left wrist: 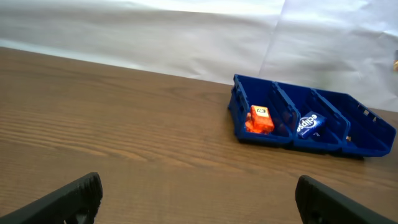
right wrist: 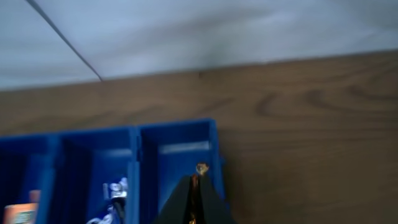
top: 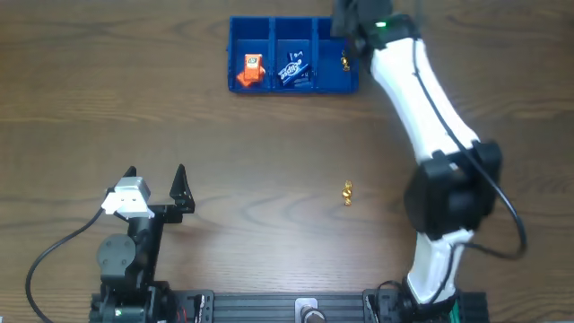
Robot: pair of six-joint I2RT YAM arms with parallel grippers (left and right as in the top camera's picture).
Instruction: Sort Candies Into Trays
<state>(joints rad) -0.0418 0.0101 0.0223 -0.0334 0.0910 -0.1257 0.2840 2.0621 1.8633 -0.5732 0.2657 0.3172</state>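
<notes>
Left hand (top: 156, 170) hanging released at near left of desk (top: 269, 144). Right hand (right wrist: 194, 186) gripping gold candy (right wrist: 201, 168) over right compartment of blue tray (top: 233, 54). Loose gold piece (top: 348, 192) lying mid-desk.

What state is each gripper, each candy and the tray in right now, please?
Blue tray: upright on the table.
Left gripper: jaws open, empty.
Right gripper: jaws shut on held gold candy, over the tray's end compartment.
Orange candy: lying in the other end compartment.
Blue candy: lying in the middle compartment.
Loose gold candy: lying on the table, unsorted.
</notes>
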